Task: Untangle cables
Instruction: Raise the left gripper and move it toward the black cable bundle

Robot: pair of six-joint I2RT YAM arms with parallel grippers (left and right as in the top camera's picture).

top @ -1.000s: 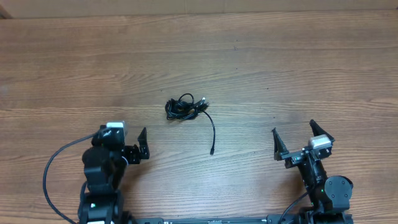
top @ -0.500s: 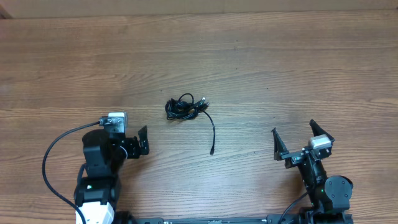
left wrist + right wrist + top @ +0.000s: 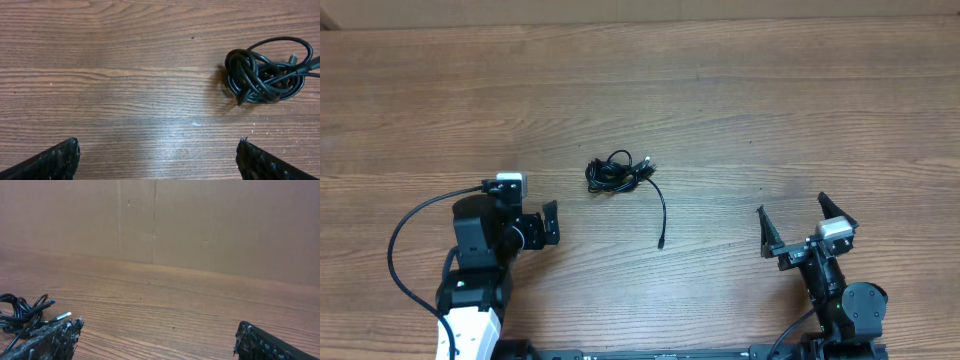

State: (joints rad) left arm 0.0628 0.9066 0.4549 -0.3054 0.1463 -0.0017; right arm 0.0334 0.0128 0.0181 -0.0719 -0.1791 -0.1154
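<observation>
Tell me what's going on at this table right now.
The job here is untangling a small knot of black cables lying near the middle of the wooden table. One loose cable end trails out of the knot toward the robot's side. Nothing is held. The left end effector and the right end effector are both open and apart from the cables, with the left one nearer the knot. The untangling has not begun.
</observation>
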